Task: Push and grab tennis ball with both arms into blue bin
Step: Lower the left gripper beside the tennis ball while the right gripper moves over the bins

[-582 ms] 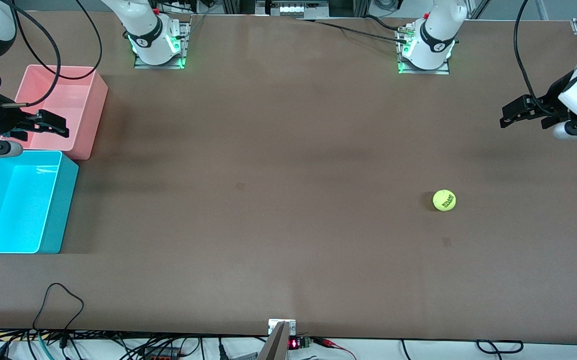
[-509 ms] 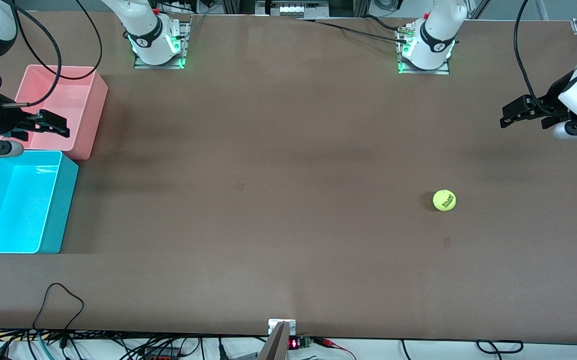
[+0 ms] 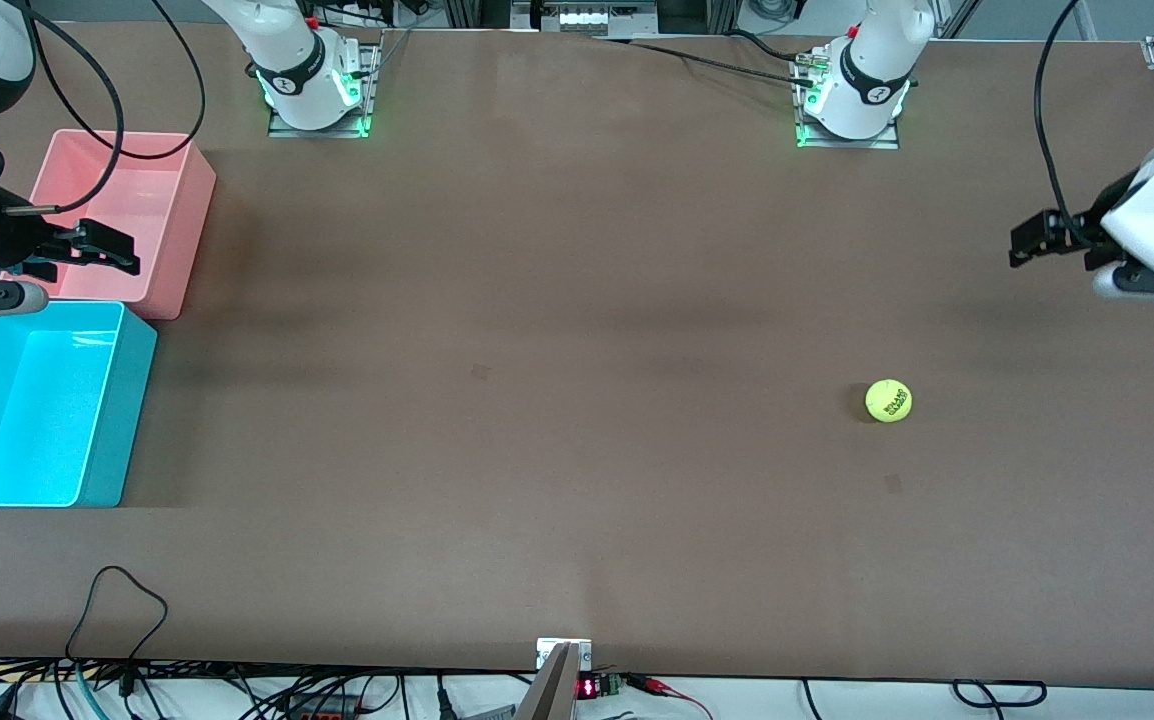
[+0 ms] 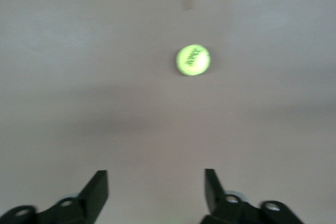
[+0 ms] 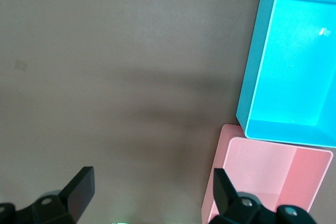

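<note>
The left gripper (image 3: 1022,243) hangs wide open and empty, the tennis ball (image 3: 888,401) lying ahead of its fingers; the right gripper (image 3: 102,250) waits, spread empty above the pink bin (image 3: 172,215), beside the blue bin (image 3: 122,400).

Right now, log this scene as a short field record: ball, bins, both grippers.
ball: fuzzy yellow-green tennis ball, on bare table, toward left arm's end
target: cyan-blue plastic bin, holding nothing, right arm's end
other bin: pink plastic bin, touching the blue one
left gripper: open, in the air, not over ball
right gripper: open, over pink bin
</note>
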Available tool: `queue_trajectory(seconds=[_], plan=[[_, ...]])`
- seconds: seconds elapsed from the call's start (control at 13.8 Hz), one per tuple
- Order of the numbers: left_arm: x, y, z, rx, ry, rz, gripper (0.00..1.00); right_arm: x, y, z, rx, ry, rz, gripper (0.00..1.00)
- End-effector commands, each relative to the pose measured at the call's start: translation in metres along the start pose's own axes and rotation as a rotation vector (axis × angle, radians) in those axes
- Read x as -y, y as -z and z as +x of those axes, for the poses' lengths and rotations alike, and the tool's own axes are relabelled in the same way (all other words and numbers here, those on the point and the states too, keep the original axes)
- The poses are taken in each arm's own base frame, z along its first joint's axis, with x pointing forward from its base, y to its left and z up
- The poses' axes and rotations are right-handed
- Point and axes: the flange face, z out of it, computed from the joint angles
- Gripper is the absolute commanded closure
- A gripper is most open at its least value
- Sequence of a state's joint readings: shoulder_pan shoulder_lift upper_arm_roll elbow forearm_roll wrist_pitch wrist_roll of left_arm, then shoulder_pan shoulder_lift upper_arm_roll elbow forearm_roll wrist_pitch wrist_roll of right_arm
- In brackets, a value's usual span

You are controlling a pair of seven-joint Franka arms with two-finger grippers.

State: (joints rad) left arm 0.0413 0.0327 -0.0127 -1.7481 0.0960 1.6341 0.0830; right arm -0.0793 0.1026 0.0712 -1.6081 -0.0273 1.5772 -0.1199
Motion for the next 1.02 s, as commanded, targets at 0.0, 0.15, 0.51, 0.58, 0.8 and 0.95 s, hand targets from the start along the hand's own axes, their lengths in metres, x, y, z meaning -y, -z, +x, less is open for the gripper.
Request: queue_trajectory(seconds=[0.0,0.15,0.51,0.58,0.8,0.95], plan=[[0.011,-0.038,0.027,0.039,-0.057,0.047,0.85,0.001,-0.014,0.009,0.026,-0.001,0.021,0.00],[0.021,-0.073,0.047,0.055,-0.195,0.033,0.99,0.009,-0.033,0.019,0.069,0.029,0.008,0.00],[0.036,-0.161,0.088,0.072,-0.563,-0.010,1.00,0.015,-0.043,0.023,0.093,0.039,0.002,0.00],[0.039,-0.174,0.095,0.067,-0.665,-0.014,1.00,0.014,-0.043,0.023,0.093,0.039,0.002,0.00],[0.055,-0.216,0.108,0.052,-0.895,-0.028,1.00,0.015,-0.046,0.023,0.105,0.041,0.003,0.00],[0.065,-0.241,0.115,0.017,-1.075,-0.030,1.00,0.014,-0.046,0.023,0.105,0.039,0.004,0.00]])
